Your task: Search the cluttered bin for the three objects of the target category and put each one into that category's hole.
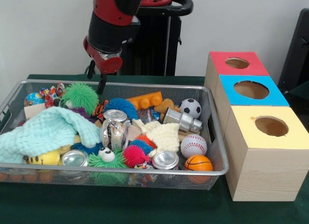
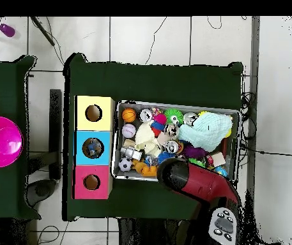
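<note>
A wire mesh bin (image 1: 212,137) holds mixed clutter. At its right end lie a soccer ball (image 1: 190,108), a baseball (image 1: 193,146) and a basketball (image 1: 198,163). Metal cans (image 1: 165,160) lie among fuzzy toys in green (image 1: 79,97), blue (image 1: 120,107) and pink (image 1: 135,155). A pale green cloth (image 1: 46,132) covers the left part. My gripper (image 1: 101,84) hangs above the bin's far rim, beside the green fuzzy toy, holding nothing that I can see. In the overhead view the arm (image 2: 196,182) hides it. Three wooden boxes with holes stand right of the bin: red (image 1: 237,63), blue (image 1: 251,90), yellow (image 1: 271,126).
An orange toy brick (image 1: 145,100) and a silver bottle-shaped piece (image 1: 181,120) lie mid-bin. In the overhead view something dark shows inside the blue box's hole (image 2: 92,148). A pink round object (image 2: 1,141) sits on a separate table beyond the boxes.
</note>
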Robot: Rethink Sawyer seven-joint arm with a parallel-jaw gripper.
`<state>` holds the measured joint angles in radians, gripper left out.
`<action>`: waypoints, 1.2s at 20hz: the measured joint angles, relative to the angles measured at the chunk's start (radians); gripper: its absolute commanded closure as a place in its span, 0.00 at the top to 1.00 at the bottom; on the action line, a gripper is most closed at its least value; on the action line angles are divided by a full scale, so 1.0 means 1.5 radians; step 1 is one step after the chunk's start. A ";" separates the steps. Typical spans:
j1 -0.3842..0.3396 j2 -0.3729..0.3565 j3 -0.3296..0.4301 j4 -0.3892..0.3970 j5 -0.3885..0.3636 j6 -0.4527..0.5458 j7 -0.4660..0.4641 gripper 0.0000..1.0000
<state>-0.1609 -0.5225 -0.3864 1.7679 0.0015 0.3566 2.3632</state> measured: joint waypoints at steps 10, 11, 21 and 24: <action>0.041 0.006 -0.008 -0.007 -0.005 -0.007 0.000 1.00; 0.050 0.008 -0.009 -0.008 -0.002 -0.007 0.000 1.00; 0.165 0.035 -0.033 -0.012 0.080 -0.007 0.000 1.00; 0.171 0.039 -0.037 -0.012 0.094 -0.007 0.000 1.00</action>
<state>0.0958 -0.4641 -0.4413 1.7494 0.1428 0.3457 2.3632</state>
